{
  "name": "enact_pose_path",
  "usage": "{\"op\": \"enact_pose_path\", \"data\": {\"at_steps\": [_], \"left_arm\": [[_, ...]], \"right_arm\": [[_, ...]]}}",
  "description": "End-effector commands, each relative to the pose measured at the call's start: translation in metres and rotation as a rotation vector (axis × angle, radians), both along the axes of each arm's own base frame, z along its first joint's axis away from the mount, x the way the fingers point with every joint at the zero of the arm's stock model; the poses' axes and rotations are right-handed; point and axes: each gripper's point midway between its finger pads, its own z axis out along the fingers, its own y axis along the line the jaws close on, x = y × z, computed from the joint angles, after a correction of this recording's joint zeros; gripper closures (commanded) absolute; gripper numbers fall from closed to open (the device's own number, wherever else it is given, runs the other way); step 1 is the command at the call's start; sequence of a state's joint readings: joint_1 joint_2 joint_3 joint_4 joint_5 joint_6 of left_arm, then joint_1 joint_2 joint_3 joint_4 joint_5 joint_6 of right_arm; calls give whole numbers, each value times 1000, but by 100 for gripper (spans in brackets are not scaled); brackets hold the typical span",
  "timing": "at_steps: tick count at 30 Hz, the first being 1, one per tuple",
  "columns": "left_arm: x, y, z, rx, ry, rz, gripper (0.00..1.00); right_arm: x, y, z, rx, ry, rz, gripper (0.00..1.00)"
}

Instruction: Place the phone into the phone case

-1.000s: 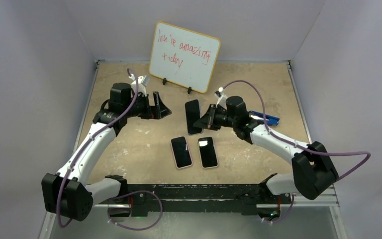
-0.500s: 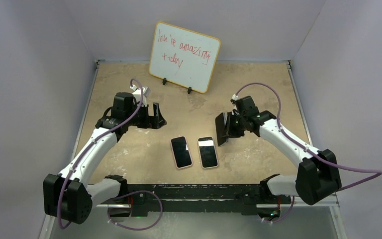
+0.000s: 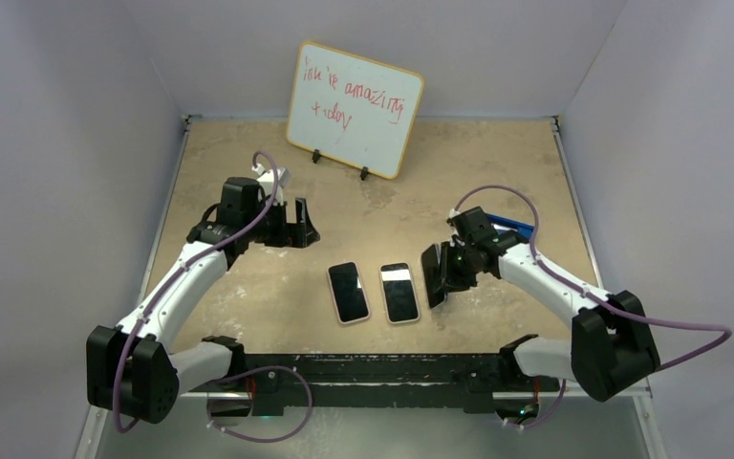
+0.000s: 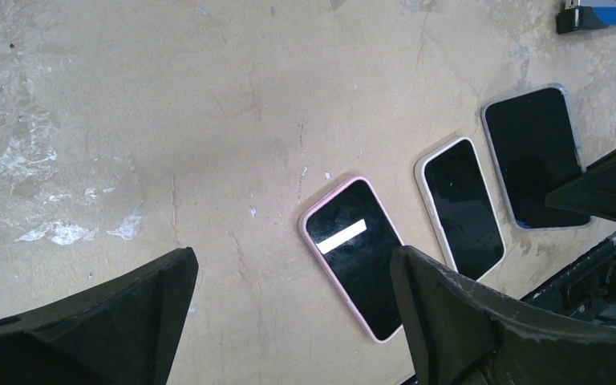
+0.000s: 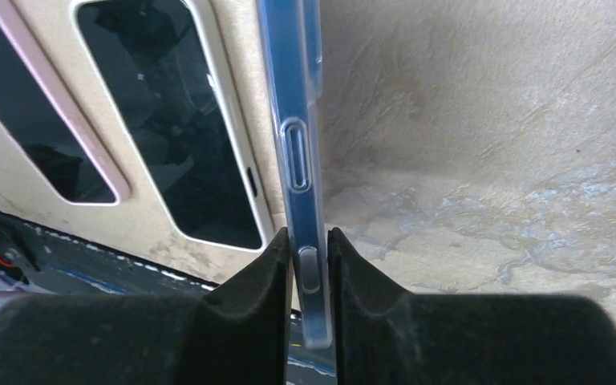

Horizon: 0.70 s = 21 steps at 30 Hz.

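My right gripper [image 3: 442, 270] is shut on a dark phone in a clear case [image 3: 432, 273] and holds it on edge, just right of two phones lying flat. In the right wrist view the fingers [image 5: 309, 250] pinch its thin edge [image 5: 298, 152]. The flat phones are one in a pink case [image 3: 348, 292] and one in a white case [image 3: 399, 292]. My left gripper [image 3: 298, 226] is open and empty, hovering behind and left of the pink one. The left wrist view shows the pink phone [image 4: 353, 257], the white phone [image 4: 461, 207] and the held phone [image 4: 533, 152] past my open gripper [image 4: 289, 269].
A whiteboard [image 3: 355, 107] with red writing stands on a stand at the back. A blue and black object [image 3: 516, 228] lies right of the right wrist and shows in the left wrist view [image 4: 597, 12]. The black rail [image 3: 382, 368] of the arm bases runs along the near edge.
My right gripper has carried the clear-cased phone from the table's middle toward the near edge, ending beside the white phone. My left gripper has shifted slightly nearer.
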<state>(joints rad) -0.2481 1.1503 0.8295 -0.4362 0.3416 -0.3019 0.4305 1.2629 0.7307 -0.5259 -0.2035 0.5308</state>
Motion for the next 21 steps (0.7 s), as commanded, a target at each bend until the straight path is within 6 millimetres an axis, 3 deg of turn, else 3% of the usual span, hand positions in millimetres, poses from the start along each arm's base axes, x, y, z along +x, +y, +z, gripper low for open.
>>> {"op": "enact_pose_path", "data": {"at_steps": [1, 14, 21], "left_arm": [[7, 0, 12, -1, -51, -7, 4], [5, -2, 14, -21, -40, 1, 5], [3, -8, 32, -78, -60, 6, 5]], "right_arm": [[-7, -10, -11, -40, 46, -27, 73], [0, -33, 4, -137, -31, -93, 45], [13, -30, 38, -97, -140, -100, 12]]}}
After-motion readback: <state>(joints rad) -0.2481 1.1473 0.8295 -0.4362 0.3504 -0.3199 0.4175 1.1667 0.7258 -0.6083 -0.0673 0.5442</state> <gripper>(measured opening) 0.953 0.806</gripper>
